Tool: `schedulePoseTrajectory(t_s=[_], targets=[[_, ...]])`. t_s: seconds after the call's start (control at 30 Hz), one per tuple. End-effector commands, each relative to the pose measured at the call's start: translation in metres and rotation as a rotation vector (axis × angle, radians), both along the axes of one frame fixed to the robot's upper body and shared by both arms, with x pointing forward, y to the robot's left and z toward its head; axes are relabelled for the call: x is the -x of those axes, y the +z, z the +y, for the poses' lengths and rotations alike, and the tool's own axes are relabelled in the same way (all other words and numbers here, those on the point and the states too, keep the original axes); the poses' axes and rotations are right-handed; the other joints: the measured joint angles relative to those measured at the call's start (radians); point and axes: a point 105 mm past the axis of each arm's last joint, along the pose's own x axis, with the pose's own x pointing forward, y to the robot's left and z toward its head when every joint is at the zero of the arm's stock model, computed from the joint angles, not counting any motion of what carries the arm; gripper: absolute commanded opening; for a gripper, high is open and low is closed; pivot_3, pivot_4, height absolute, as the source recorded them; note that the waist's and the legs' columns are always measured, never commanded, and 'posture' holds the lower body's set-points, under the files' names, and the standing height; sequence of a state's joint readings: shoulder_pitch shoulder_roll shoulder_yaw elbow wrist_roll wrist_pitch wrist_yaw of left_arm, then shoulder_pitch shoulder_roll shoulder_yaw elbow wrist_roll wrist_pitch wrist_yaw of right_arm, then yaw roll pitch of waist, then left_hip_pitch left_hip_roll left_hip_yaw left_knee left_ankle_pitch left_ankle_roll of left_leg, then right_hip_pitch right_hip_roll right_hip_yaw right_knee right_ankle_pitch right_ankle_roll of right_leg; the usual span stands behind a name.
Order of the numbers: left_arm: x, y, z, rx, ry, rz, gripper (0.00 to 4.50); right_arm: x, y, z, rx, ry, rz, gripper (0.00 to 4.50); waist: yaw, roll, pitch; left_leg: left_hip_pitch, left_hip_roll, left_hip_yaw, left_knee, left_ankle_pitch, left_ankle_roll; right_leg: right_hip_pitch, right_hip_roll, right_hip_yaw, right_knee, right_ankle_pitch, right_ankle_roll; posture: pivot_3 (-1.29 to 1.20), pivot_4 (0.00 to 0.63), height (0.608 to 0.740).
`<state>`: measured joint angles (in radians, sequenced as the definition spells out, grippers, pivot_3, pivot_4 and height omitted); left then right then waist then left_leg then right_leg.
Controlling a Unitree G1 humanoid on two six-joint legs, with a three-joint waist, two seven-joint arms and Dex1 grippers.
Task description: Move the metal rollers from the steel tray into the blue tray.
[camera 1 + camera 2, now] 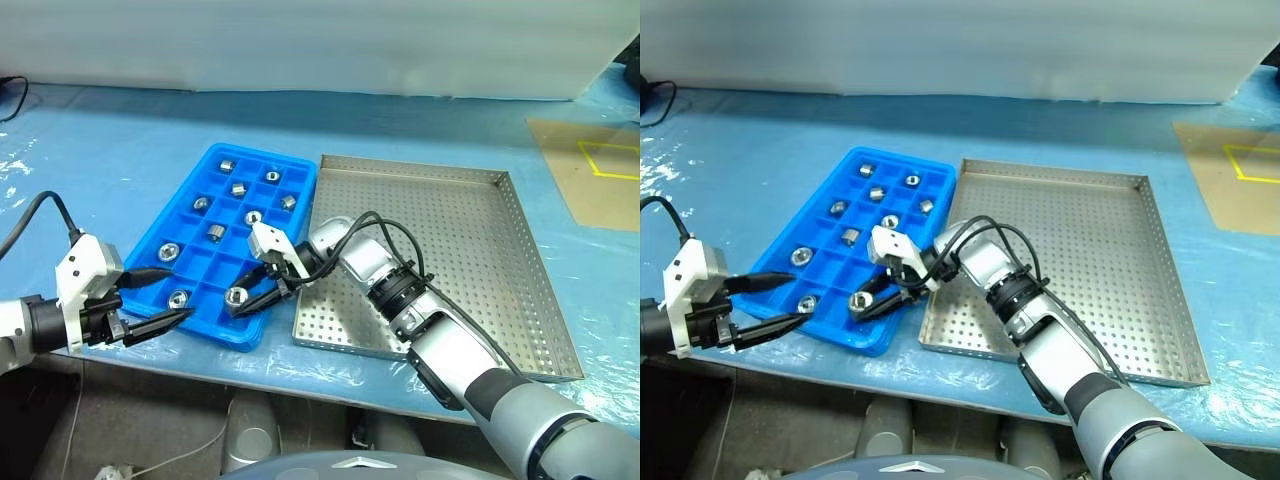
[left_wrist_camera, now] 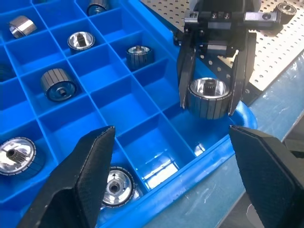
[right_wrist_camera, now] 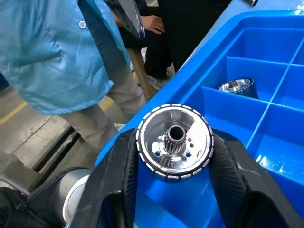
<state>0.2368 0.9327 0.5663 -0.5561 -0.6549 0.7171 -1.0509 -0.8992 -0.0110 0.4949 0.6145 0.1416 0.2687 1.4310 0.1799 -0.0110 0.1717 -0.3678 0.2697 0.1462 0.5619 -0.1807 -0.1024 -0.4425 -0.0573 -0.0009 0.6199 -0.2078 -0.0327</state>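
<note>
My right gripper (image 1: 245,300) is opening around a metal roller (image 1: 237,295), a ribbed silver cylinder, at the near corner compartment of the blue tray (image 1: 300,168). Both fingers flank the roller (image 3: 173,142) in the right wrist view. Several other rollers, such as one (image 1: 217,232) mid-tray, sit in the tray's compartments. My left gripper (image 1: 183,292) is open with nothing between its fingers, at the blue tray's near left edge, pointing towards the right gripper (image 2: 207,107). The steel tray (image 1: 470,260) lies to the right of the blue tray, a metal roller on its floor.
Both trays rest on a table covered with blue film (image 1: 120,150). A brown panel with yellow tape (image 1: 595,170) lies at the far right. A black cable (image 1: 15,95) runs at the far left. A person in a light blue coat (image 3: 52,52) stands beyond the table's edge.
</note>
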Motion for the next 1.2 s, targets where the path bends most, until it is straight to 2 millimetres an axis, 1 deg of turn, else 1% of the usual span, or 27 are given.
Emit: schedulePoseTrajectory(t_s=[0.03,0.07,0.13,0.2,0.27,0.33,0.43,0.47,0.57,0.67,0.7,0.8,0.87,0.9,1.0,1.1,1.2], targets=[[-0.005,0.004,-0.006,0.001,-0.04,-0.013,4.03,-0.005,0.009,0.003,-0.039,-0.034,-0.029,3.34,-0.003,0.0,0.0,0.0,0.0,0.0,0.0,0.0,0.0,0.0,0.0,0.0,0.0,0.0,0.0,0.35,0.15,0.74],[-0.009,0.004,-0.008,0.005,-0.053,-0.014,4.03,-0.01,0.01,0.002,-0.04,-0.066,-0.041,3.64,-0.003,0.0,0.0,0.0,0.0,0.0,0.001,0.0,0.0,0.0,0.0,0.0,0.0,0.0,0.0,0.34,0.15,0.74],[-0.013,0.005,-0.011,0.009,-0.071,-0.015,4.03,-0.015,0.012,-0.001,-0.042,-0.096,-0.051,3.64,-0.003,0.0,0.0,0.0,0.0,0.0,0.001,0.001,-0.001,0.0,0.0,0.0,0.001,0.0,0.0,0.31,0.15,0.74],[-0.017,0.004,-0.015,0.016,-0.094,-0.013,4.03,-0.018,0.017,-0.009,-0.052,-0.116,-0.052,3.64,-0.004,0.0,0.0,0.001,0.0,0.0,0.001,0.001,-0.001,0.0,0.0,0.0,0.001,0.0,0.0,0.26,0.15,0.74],[-0.025,0.002,-0.02,0.024,-0.133,-0.012,4.03,-0.025,0.029,-0.022,-0.082,-0.155,-0.031,3.64,-0.003,0.0,0.0,0.0,0.0,0.0,0.002,0.001,-0.002,0.0,0.0,0.0,0.002,0.0,0.0,0.2,0.15,0.74],[-0.032,0.001,-0.028,0.035,-0.177,-0.011,4.03,-0.03,0.041,-0.036,-0.107,-0.198,-0.028,3.64,-0.006,0.0,0.0,0.0,0.0,0.0,0.002,0.003,-0.006,0.0,0.0,0.0,0.003,0.0,0.0,0.15,0.15,0.74],[-0.048,-0.001,-0.047,0.054,-0.284,-0.025,4.03,-0.032,0.053,-0.068,-0.125,-0.277,-0.018,3.64,-0.01,0.0,-0.001,0.001,0.0,0.0,0.003,0.004,-0.007,0.001,0.0,0.0,0.004,0.0,0.0,0.04,0.15,0.74],[-0.054,-0.003,-0.056,0.066,-0.329,-0.026,4.03,-0.033,0.055,-0.083,-0.13,-0.341,0.026,3.64,-0.018,0.0,-0.001,0.002,0.0,0.0,0.004,0.004,-0.007,0.002,0.0,0.001,0.004,0.001,0.001,0.0,0.15,0.74],[-0.067,-0.012,-0.082,0.082,-0.46,-0.008,4.03,-0.034,0.042,-0.124,-0.081,-0.522,0.059,3.64,-0.032,0.001,-0.002,0.003,-0.001,0.001,0.005,0.004,-0.007,0.004,0.0,0.002,0.003,0.001,0.001,-0.11,0.15,0.74],[-0.073,-0.02,-0.104,0.099,-0.579,0.011,4.03,-0.023,0.037,-0.151,-0.048,-0.637,0.047,3.64,-0.068,0.001,-0.003,0.003,-0.002,0.001,0.006,0.004,-0.007,0.004,0.0,0.003,0.003,0.001,0.002,-0.2,0.15,0.74],[-0.075,-0.022,-0.11,0.106,-0.612,0.017,4.03,-0.019,0.037,-0.157,-0.044,-0.668,0.042,3.64,-0.086,0.002,-0.003,0.003,-0.002,0.001,0.006,0.004,-0.007,0.004,0.001,0.004,0.004,0.002,0.002,-0.22,0.15,0.74],[-0.078,-0.027,-0.13,0.125,-0.701,0.028,4.03,-0.01,0.041,-0.17,-0.06,-0.764,0.045,3.64,-0.129,0.002,-0.003,0.003,-0.001,0.002,0.004,0.005,-0.007,0.004,0.003,0.007,0.004,0.002,0.002,-0.32,0.15,0.74],[-0.081,-0.029,-0.142,0.128,-0.755,0.027,4.03,-0.008,0.044,-0.177,-0.086,-0.841,0.047,3.64,-0.15,0.003,-0.003,0.005,-0.001,0.003,0.004,0.005,-0.007,0.005,0.004,0.009,0.004,0.002,0.002,-0.37,0.15,0.74],[-0.081,-0.031,-0.147,0.127,-0.78,0.03,4.03,-0.007,0.043,-0.182,-0.079,-0.876,0.037,3.64,-0.158,0.003,-0.003,0.006,-0.001,0.003,0.004,0.005,-0.007,0.005,0.004,0.011,0.004,0.002,0.002,-0.41,0.15,0.74],[-0.082,-0.032,-0.158,0.136,-0.838,0.037,4.03,0.0,0.034,-0.189,-0.061,-0.948,0.036,3.64,-0.173,0.003,-0.004,0.01,-0.002,0.006,0.005,0.004,-0.006,0.008,0.005,0.015,0.003,0.002,0.003,-0.44,0.15,0.74],[-0.082,-0.033,-0.163,0.142,-0.866,0.046,4.03,0.011,0.025,-0.192,-0.049,-0.989,0.059,3.64,-0.184,0.003,-0.004,0.012,-0.003,0.008,0.004,0.003,-0.005,0.009,0.006,0.019,0.002,0.003,0.004,-0.47,0.15,0.74],[-0.08,-0.036,-0.164,0.145,-0.879,0.054,4.03,0.018,0.008,-0.2,0.02,-1.028,0.04,3.64,-0.193,0.003,-0.004,0.015,-0.005,0.01,0.004,0.002,-0.003,0.011,0.006,0.021,0.0,0.003,0.005,-0.48,0.15,0.74]])
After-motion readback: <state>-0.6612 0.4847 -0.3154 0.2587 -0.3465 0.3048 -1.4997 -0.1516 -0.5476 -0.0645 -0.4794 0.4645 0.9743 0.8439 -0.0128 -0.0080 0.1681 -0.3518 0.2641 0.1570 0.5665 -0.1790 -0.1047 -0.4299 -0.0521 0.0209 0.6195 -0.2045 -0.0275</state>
